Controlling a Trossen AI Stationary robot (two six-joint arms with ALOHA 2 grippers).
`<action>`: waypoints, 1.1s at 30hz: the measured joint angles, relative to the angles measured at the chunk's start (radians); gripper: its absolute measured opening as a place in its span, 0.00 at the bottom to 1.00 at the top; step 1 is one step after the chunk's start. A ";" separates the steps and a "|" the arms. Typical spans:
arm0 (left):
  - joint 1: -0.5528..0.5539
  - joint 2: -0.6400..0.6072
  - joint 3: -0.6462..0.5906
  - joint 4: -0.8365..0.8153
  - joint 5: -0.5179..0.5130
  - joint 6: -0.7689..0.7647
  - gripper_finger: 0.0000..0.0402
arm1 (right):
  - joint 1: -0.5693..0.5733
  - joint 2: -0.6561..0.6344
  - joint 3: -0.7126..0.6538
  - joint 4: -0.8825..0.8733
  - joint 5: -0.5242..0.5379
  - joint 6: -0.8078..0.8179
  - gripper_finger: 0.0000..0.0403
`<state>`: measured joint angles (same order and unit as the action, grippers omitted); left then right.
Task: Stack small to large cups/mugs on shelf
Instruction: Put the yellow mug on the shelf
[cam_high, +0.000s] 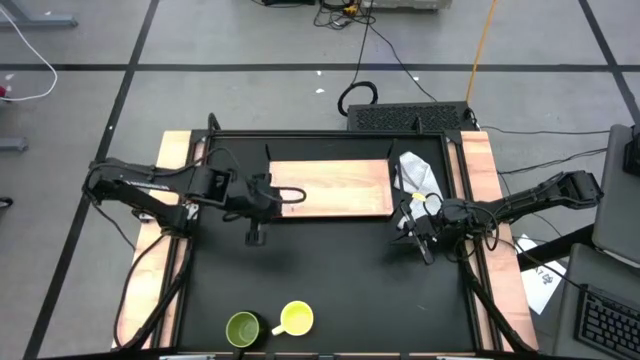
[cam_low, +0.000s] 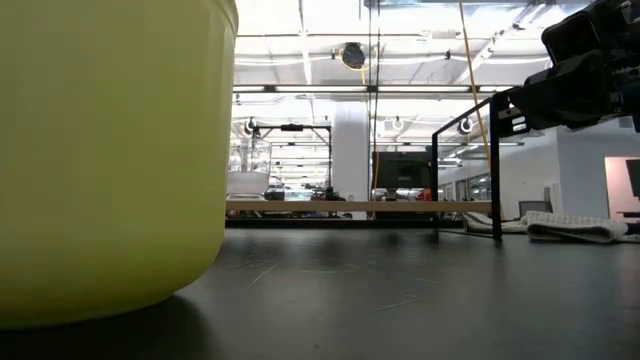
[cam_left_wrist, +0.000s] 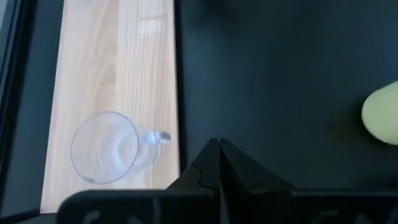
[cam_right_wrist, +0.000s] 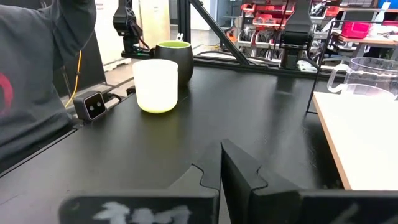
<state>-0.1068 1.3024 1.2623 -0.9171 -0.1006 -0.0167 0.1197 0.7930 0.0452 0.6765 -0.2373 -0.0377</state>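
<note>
Clear glass cup (cam_left_wrist: 106, 148) on grained wooden shelf (cam_high: 330, 188), glossy yellow mug (cam_high: 296, 319) near, left gripper (cam_high: 256, 238) closed empty, right gripper (cam_high: 428, 255) closed empty.

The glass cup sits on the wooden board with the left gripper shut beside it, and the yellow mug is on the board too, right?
Not quite. The yellow mug stands on the black table beside the green mug, as the high view shows. The glass cup, wooden board and shut left gripper are as stated.

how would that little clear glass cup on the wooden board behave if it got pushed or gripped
The small clear glass cup is see-through with thin-looking walls, so probably light and breakable. It stands upright on the flat light-brown wooden board, so a nudge would likely slide it rather than tip it. Smooth glass may slip; its small side handle could catch.
</note>
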 joint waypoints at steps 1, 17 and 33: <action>0.002 -0.013 -0.018 0.009 -0.006 0.000 0.00 | 0.000 0.000 0.000 0.000 0.000 0.000 0.00; -0.054 -0.424 -0.655 0.677 0.022 -0.167 0.00 | 0.000 0.006 0.000 -0.008 0.000 -0.003 0.00; -0.210 -0.526 -1.144 1.426 -0.118 -0.088 0.00 | 0.000 0.006 0.000 -0.007 0.000 -0.009 0.00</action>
<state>-0.3164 0.7761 0.1181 0.5092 -0.2188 -0.1043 0.1199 0.7992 0.0449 0.6698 -0.2375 -0.0462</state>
